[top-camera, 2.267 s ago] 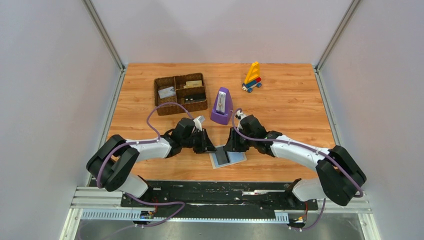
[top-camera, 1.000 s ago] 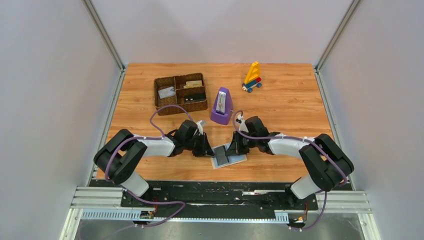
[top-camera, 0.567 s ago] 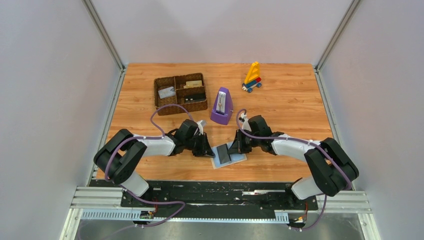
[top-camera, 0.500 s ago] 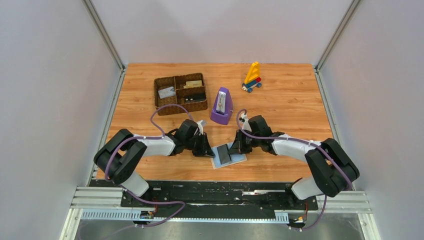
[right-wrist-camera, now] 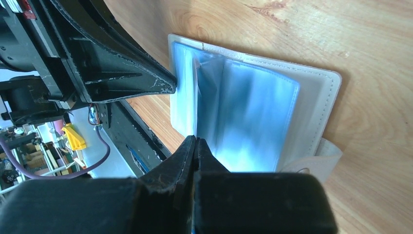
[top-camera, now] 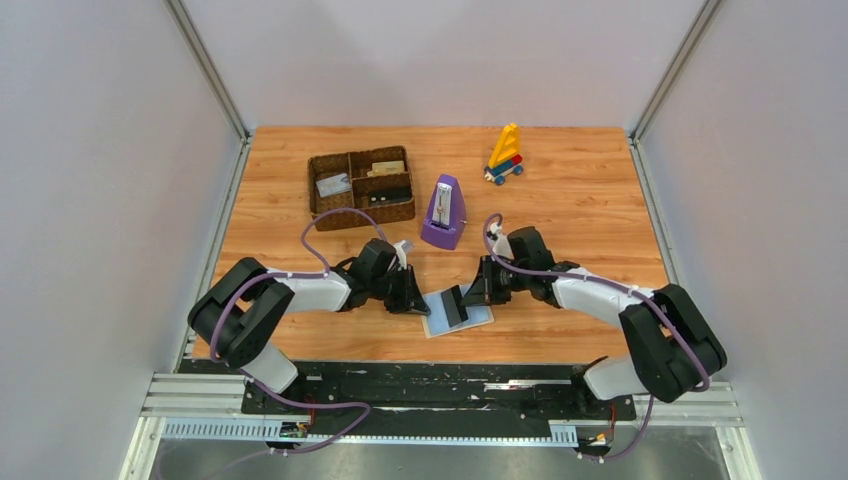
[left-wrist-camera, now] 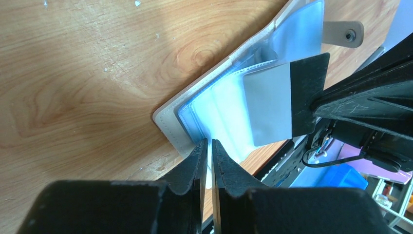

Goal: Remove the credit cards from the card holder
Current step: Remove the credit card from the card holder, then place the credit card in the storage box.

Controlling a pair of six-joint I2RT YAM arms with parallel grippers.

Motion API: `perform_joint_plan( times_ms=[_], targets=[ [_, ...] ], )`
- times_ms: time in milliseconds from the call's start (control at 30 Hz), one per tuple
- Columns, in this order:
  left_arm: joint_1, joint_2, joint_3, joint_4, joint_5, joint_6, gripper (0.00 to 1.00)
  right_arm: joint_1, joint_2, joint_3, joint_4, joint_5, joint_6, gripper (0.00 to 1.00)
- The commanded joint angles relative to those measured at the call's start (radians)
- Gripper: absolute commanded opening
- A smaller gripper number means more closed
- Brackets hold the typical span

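Card holder [top-camera: 478, 318] lies open and flat on the table [top-camera: 580, 220], near edge, about centre between the two arms, clear sleeves up.

Left gripper [top-camera: 418, 303] comes in from 9 o'clock. In its wrist view, the jaws are a thin slit apart, pinching the holder's left edge [left-wrist-camera: 208, 146]. Holder is pinned there.

Right gripper [top-camera: 470, 297] comes in from 3 o'clock, jaws fully closed on one end of a dark card [top-camera: 455, 305]. Card tilts up over the holder's middle. The left wrist view shows it grey with a black band [left-wrist-camera: 287, 100]. Can't tell whether its far end sits in a slot or is free.

Purple metronome [top-camera: 443, 212] stands at 12 o'clock from the holder, near both wrists.

Brown woven tray [top-camera: 362, 213] at 11 o'clock, further back. Its compartments hold a tan card [top-camera: 386, 166] and a black card [top-camera: 390, 195].

Wheeled toy with a yellow upright piece at 1 o'clock, well apart from everything.
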Motion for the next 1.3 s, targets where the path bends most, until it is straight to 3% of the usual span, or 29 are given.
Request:
perform_joint_plan(
  times_ms=[0, 200, 433, 567, 700, 867, 1133, 1267],
  targets=[
    [0.000, 0.028, -0.005, -0.088, -0.076, 0.054, 0.17, -0.019, -0.052, 0.005, -0.003, -0.030, -0.027, 0.00],
    [0.000, -0.041, 0.016, -0.102, -0.023, 0.027, 0.18, -0.019, -0.168, 0.074, -0.143, 0.116, -0.107, 0.00],
    [-0.001, -0.199, 0.132, -0.203, 0.017, -0.026, 0.30, 0.010, -0.269, 0.165, -0.222, 0.224, -0.300, 0.00],
    [0.001, -0.321, 0.164, -0.229, 0.004, -0.093, 0.37, 0.110, -0.342, 0.171, -0.214, 0.364, -0.459, 0.00],
    [0.018, -0.441, 0.167, -0.239, -0.010, -0.174, 0.44, 0.224, -0.418, 0.130, -0.148, 0.468, -0.638, 0.00],
    [0.044, -0.580, 0.134, -0.231, -0.036, -0.292, 0.53, 0.483, -0.508, -0.008, 0.040, 0.720, -0.932, 0.00],
    [0.063, -0.640, 0.078, -0.207, -0.037, -0.372, 0.61, 0.623, -0.523, -0.033, 0.174, 0.868, -1.009, 0.00],
    [0.064, -0.632, 0.029, -0.101, -0.010, -0.432, 0.61, 0.676, -0.511, -0.034, 0.217, 0.932, -1.047, 0.00]
  ],
)
